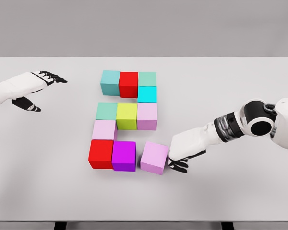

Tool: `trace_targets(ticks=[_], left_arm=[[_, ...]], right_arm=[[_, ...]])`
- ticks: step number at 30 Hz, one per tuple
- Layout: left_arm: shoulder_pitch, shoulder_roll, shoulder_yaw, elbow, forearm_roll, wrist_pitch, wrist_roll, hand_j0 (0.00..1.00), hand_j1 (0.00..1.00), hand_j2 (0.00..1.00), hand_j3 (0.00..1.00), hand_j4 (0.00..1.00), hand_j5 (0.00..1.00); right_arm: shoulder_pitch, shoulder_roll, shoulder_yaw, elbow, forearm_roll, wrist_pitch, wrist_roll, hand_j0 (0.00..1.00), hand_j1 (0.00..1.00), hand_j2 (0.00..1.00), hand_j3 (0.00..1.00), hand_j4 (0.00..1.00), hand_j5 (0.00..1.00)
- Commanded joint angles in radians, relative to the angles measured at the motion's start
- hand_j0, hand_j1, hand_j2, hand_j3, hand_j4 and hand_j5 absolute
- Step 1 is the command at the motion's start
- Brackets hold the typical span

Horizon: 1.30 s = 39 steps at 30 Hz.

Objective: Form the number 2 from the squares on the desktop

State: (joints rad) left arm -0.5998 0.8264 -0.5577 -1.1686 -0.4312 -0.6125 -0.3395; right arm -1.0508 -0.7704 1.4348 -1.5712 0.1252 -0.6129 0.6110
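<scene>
Coloured cubes form a near-complete 2 on the white table (pixel 48 191). The top row holds a teal cube (pixel 110 82), a red cube (pixel 128 84) and a green cube (pixel 147 78), with a cyan cube (pixel 147 94) below the green one. The middle row is a mint cube (pixel 106 110), a yellow-green cube (pixel 126 116) and a lilac cube (pixel 147 116). A pale pink cube (pixel 104 130) sits under the mint one. At the bottom lie a red cube (pixel 101 154), a purple cube (pixel 124 155) and a slightly skewed light purple cube (pixel 154 157). My right hand (pixel 178 160) rests against that cube's right side, fingers curled low. My left hand (pixel 41 88) hovers open at far left.
The table's front edge runs along the bottom of the view, with dark legs below it. A plain grey wall stands behind the table's far edge.
</scene>
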Motion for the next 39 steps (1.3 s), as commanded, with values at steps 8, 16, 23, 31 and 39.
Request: trace_targets(ticks=[8, 16, 23, 31, 39], left_arm=[[0.000, 0.002, 0.001, 0.006, 0.006, 0.002, 0.001, 1.00, 1.00, 1.00, 1.00, 1.00, 1.00], [0.000, 0.000, 0.001, 0.006, 0.008, 0.002, 0.000, 1.00, 1.00, 1.00, 1.00, 1.00, 1.00], [0.002, 0.000, 0.001, 0.006, 0.006, 0.002, 0.000, 1.00, 1.00, 1.00, 1.00, 1.00, 1.00], [0.003, 0.000, 0.001, 0.006, 0.006, 0.002, 0.000, 1.00, 1.00, 1.00, 1.00, 1.00, 1.00], [0.003, 0.000, 0.001, 0.006, 0.006, 0.002, 0.002, 1.00, 1.00, 1.00, 1.00, 1.00, 1.00]], right_arm=[[-0.003, 0.003, -0.002, 0.020, -0.004, 0.002, 0.000, 0.14, 0.14, 0.14, 0.14, 0.14, 0.14], [-0.002, 0.005, -0.002, 0.030, -0.004, 0.002, 0.000, 0.14, 0.14, 0.14, 0.14, 0.14, 0.14], [-0.003, 0.008, -0.004, 0.030, -0.004, 0.002, 0.000, 0.14, 0.14, 0.14, 0.14, 0.14, 0.14], [-0.006, 0.037, -0.004, 0.030, -0.004, 0.002, 0.000, 0.13, 0.13, 0.13, 0.13, 0.13, 0.13], [-0.006, 0.042, -0.004, 0.030, -0.004, 0.002, 0.000, 0.13, 0.13, 0.13, 0.13, 0.13, 0.13]])
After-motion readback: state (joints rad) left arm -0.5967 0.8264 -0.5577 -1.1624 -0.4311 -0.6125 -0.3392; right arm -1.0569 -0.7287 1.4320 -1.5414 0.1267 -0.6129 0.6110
